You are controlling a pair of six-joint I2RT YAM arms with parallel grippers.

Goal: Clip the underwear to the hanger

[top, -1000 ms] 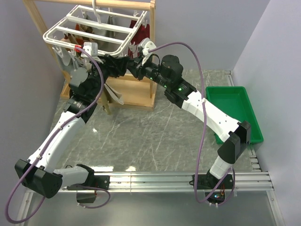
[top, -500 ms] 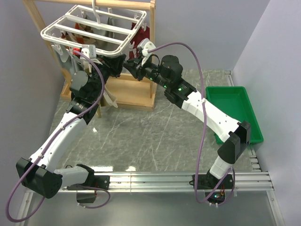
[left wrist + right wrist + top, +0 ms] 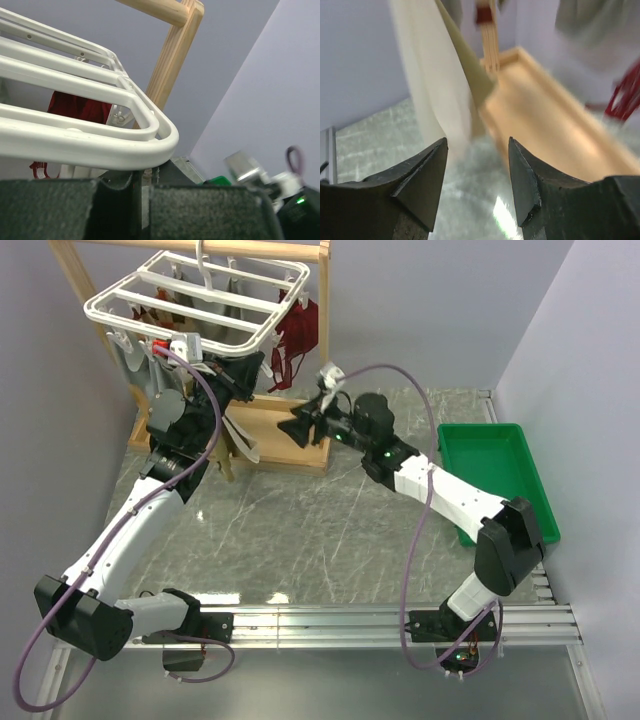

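- Since half a second earlier, your right hand [image 3: 297, 427] had left the hanger's [image 3: 283, 310] near right corner and dropped back. It now hung well above the desk [image 3: 330, 530], in front of the wooden stand's [image 3: 270, 445] base board. The hanger itself had shifted slightly.
- Your left hand [image 3: 243, 375] had kept its place, raised just under that same corner of the hanger, at the desk's far left corner.
- In the right wrist view, the right hand [image 3: 477, 142] stood with its fingers wide apart and nothing between them. It faced the stand's base [image 3: 545, 115].
- In the left wrist view, the left hand [image 3: 142, 182] showed only a narrow slit between its pads, right below the hanger's rim [image 3: 100, 145]. You could not tell whether it gripped anything.
- The underwear [image 3: 238, 440] hung down below the left hand, in front of the stand. The right wrist view showed it as a tan strip [image 3: 462, 60], blurred.
- A dark red garment [image 3: 292, 340] dangled from the hanger's far right side.
- A green tray [image 3: 480, 428] sat at the desk's right edge.
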